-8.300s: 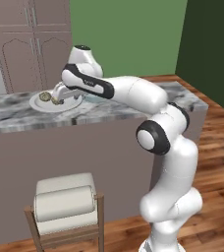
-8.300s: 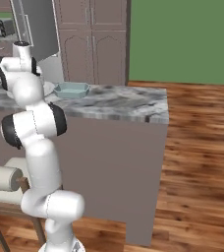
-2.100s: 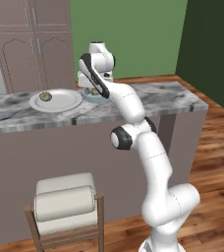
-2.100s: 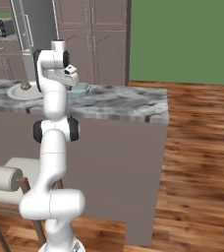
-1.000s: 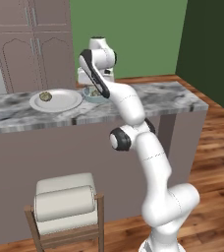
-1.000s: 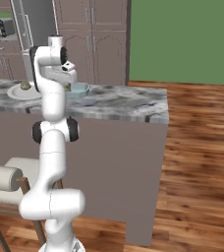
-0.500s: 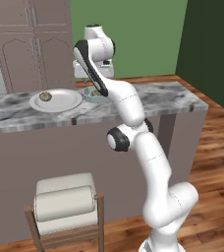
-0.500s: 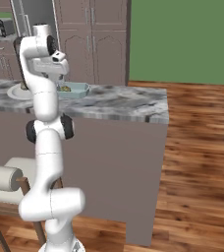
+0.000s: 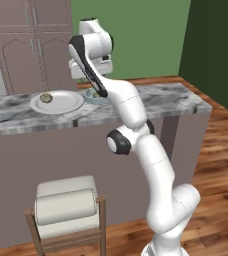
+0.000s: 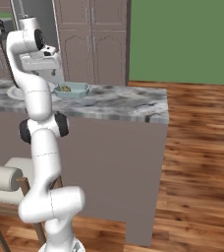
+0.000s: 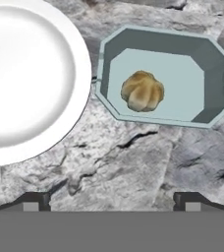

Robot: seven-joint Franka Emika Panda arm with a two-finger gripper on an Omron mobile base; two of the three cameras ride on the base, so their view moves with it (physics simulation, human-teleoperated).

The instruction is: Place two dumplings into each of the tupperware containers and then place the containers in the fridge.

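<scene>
The counter (image 11: 133, 162) is a slab of grey marble with dark veins and pale cloudy patches, its top smooth and faintly glossy. On it sits a tupperware container (image 11: 163, 74), a shallow pale teal tub with cut corners, a flared rim and sloping darker walls around a flat lighter floor. One dumpling (image 11: 142, 91) lies inside it, left of the middle of the floor: a rounded tan-brown lump, pleated into soft lobes, with a matte baked look. Just beside the tub, rim nearly touching rim, is a round white plate (image 11: 30, 83), glossy and gently dished. In the left base view the plate (image 9: 61, 102) carries another dumpling (image 9: 46, 97) near its left side, small and brownish, and the tub (image 9: 97, 97) shows partly behind the arm. From the right base view the tub (image 10: 72, 90) stands on the counter (image 10: 109, 106) with something tan inside it. The gripper (image 11: 113, 199) hangs above the counter with its jaws spread wide and nothing between them; its two dark fingertips (image 11: 33, 201) stand far apart at the bottom of the hand view. The tub and its dumpling lie ahead of the fingertips, well apart from them and a little toward the right finger, with bare marble between.
</scene>
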